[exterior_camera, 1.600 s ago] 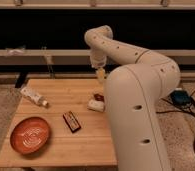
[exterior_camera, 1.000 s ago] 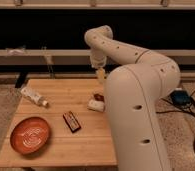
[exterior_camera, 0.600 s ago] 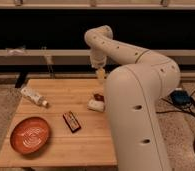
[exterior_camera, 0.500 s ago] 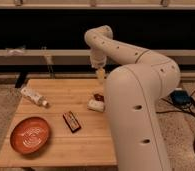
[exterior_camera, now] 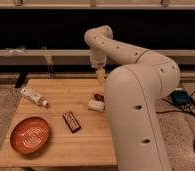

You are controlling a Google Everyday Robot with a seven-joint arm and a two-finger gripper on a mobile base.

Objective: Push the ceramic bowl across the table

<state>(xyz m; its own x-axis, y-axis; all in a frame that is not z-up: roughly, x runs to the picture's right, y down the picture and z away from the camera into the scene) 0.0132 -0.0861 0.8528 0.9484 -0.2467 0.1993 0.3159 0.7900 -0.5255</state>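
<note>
The ceramic bowl [exterior_camera: 30,135], orange-red with pale swirls inside, sits near the front left corner of the light-wood table [exterior_camera: 56,95]. My gripper [exterior_camera: 100,75] hangs at the end of the white arm above the table's far right part, well away from the bowl, pointing down. Nothing shows between it and the bowl but open tabletop and a small dark bar.
A white tube-like bottle [exterior_camera: 33,96] lies at the left back of the table. A dark brown bar [exterior_camera: 71,121] lies near the middle. A small whitish object [exterior_camera: 95,104] with a red item [exterior_camera: 98,96] behind it sits at the right, beside my arm's big white body [exterior_camera: 136,115]. Cables lie on the floor at right.
</note>
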